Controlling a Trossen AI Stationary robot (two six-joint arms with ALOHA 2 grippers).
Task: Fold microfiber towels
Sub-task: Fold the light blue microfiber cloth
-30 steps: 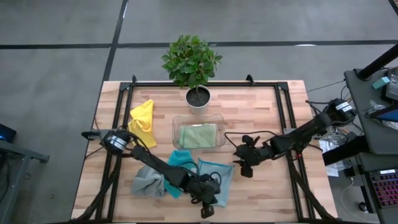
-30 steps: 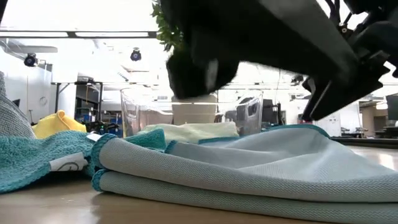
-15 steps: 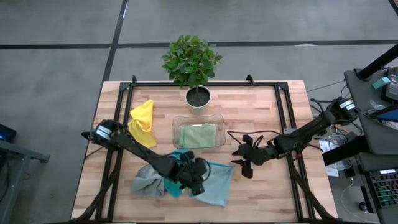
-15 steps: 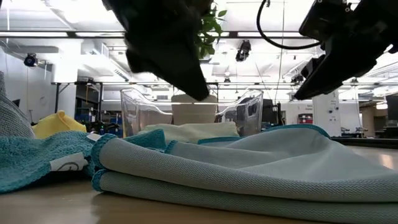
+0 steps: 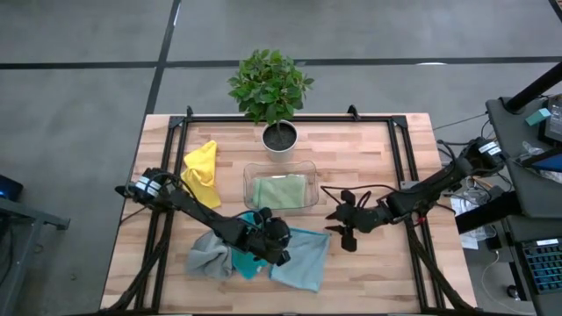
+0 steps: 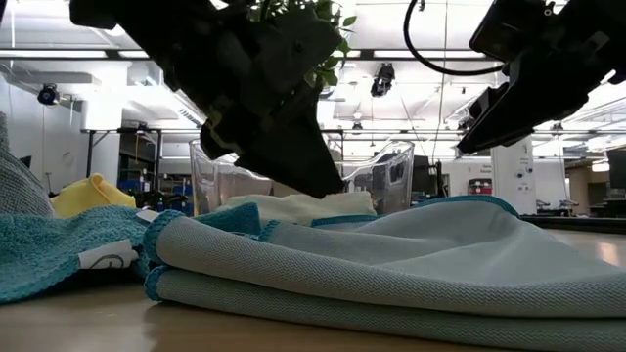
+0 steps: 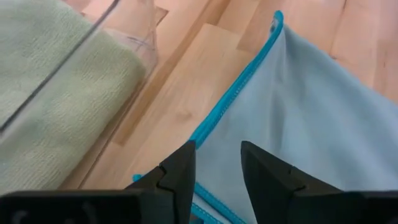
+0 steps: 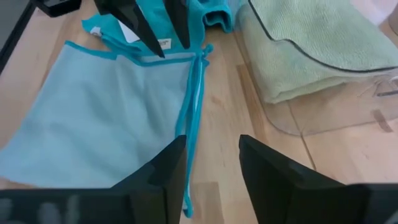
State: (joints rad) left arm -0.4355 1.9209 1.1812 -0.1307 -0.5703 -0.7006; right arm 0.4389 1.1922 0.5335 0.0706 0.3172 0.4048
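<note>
The left arm covers much of the teal square cloth; the grey soft cloth is cut by the low view's edge.

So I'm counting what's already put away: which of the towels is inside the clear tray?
The sage green towel, folded in the clear tray. The yellow, grey, teal and light blue ones lie on the table outside it.

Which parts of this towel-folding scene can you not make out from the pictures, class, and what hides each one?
- Teal towel: high view, mostly covered by the left gripper; its fold cannot be judged.
- Grey towel: low view, cut off by the picture's edge.
- Sage green towel: number of folds unclear through the clear tray.
- Light blue towel: left wrist view, far corners run off the frame.
- Right arm: low view, cut off by the picture's edge.
</note>
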